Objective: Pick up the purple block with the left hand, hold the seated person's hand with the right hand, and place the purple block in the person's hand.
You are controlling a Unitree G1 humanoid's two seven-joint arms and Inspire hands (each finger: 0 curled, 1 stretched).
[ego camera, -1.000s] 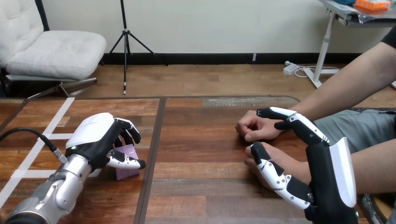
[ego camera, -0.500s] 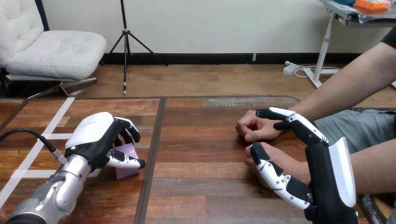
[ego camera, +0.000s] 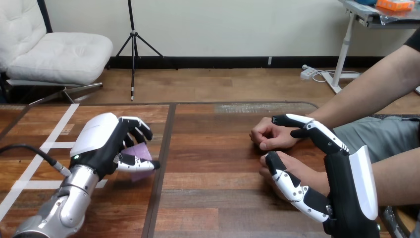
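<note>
Near right: right hand (ego camera: pixel 346 198) unclenched, fingers bent, thumb held above the person's nearer hand (ego camera: pixel 304 172). Farther left: left hand (ego camera: pixel 99 144) grasping purple block (ego camera: pixel 144 151) between thumb and curled fingers, block tilted over the bench (ego camera: pixel 223 148).

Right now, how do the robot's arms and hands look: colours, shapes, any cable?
The left hand and the right hand are black, with smooth white shells on the back and black-and-white jointed fingers. The left forearm is silver and rounded; a thin black cable plugs in near its wrist.
</note>
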